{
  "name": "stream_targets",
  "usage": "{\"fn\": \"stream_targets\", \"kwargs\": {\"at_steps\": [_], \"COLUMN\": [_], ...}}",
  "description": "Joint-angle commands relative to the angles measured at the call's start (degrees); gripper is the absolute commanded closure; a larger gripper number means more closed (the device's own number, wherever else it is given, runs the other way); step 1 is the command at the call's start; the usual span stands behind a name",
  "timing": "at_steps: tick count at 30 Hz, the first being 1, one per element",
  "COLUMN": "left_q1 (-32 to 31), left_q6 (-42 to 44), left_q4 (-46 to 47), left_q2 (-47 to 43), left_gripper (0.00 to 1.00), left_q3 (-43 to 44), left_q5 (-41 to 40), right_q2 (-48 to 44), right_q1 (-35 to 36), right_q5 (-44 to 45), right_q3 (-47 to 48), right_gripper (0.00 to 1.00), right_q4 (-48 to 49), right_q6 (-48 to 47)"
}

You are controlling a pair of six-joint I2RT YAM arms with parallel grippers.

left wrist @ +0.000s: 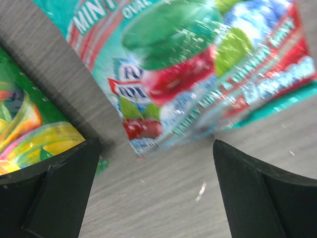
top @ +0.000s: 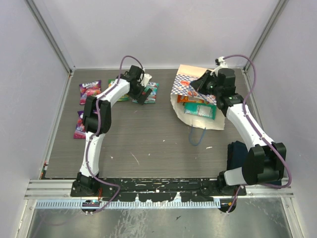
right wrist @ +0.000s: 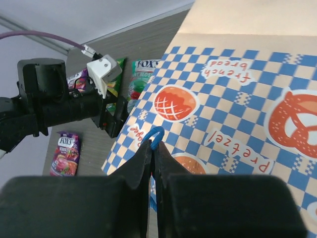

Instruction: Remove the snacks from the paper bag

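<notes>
Right claw [right wrist: 154, 147] pressed together on the thin blue cord handle [right wrist: 157, 133] of the tan paper bag with blue-white checkered band [top: 183, 84], at 1 o'clock on the grey wood-grain surface [top: 148, 141]. I'd say this lifts the top panel so the mouth gapes; the orange packet [top: 189, 99] and flat teal packet [top: 200, 110] show inside. Left claw [left wrist: 153, 193] spread, empty, just above the glossy teal cherry-mint packet [left wrist: 198, 74] at 11 o'clock, beside the green packet [left wrist: 22, 124]. Probably the drop zone, with purple packets [top: 90, 91] at 9–10 o'clock.

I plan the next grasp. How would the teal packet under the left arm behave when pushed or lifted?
The teal packet is glossy, so it may slip. It lies flat on the table, so a push probably slides it.
</notes>
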Motion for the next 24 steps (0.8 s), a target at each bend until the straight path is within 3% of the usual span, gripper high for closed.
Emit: {"fn": "stream_targets", "kwargs": {"at_steps": [1,5,11,14,16,19,23,24], "left_q1": [-0.3,-0.7,-4.0,-11.3,-16.4,-21.6,-27.2,-28.2], "left_q6": [0.3,-5.3,-20.3,-24.3,-30.2,-44.2,-66.2,-69.9], "left_q4": [4.1,14.3,30.3,36.5,40.2,51.3,86.6,90.6], "left_q2": [-14.2,-26.9,-42.0,-45.3,-45.1,-41.0,-32.1,-29.5], "left_gripper": [0.02,0.02,0.02,0.02,0.02,0.00,0.05,0.05], "left_q3": [-4.7,-16.1,-36.1,-42.8,-45.1,-49.1,-58.2,-57.9], "left_q5": [8.4,16.0,24.9,19.8,12.4,8.7,7.0,6.2], "right_q2": [1.5,2.8,4.4,4.5,4.5,4.0,3.3,2.9], "right_q1": [3.1,5.4,7.1,7.1,7.1,7.1,7.2,7.2], "right_q5": [4.2,6.1,8.6,9.4,9.2,8.8,9.1,9.6], "right_q3": [4.3,6.2,8.4,8.6,8.6,7.6,7.1,7.1], "right_gripper": [0.99,0.99,0.99,0.99,0.99,0.99,0.99,0.99], "right_q4": [1.5,0.6,-0.9,-1.2,-1.1,0.1,0.9,0.5], "right_q6": [-2.1,-2.6,-4.0,-4.0,-3.3,-1.8,-0.9,-1.2]}}
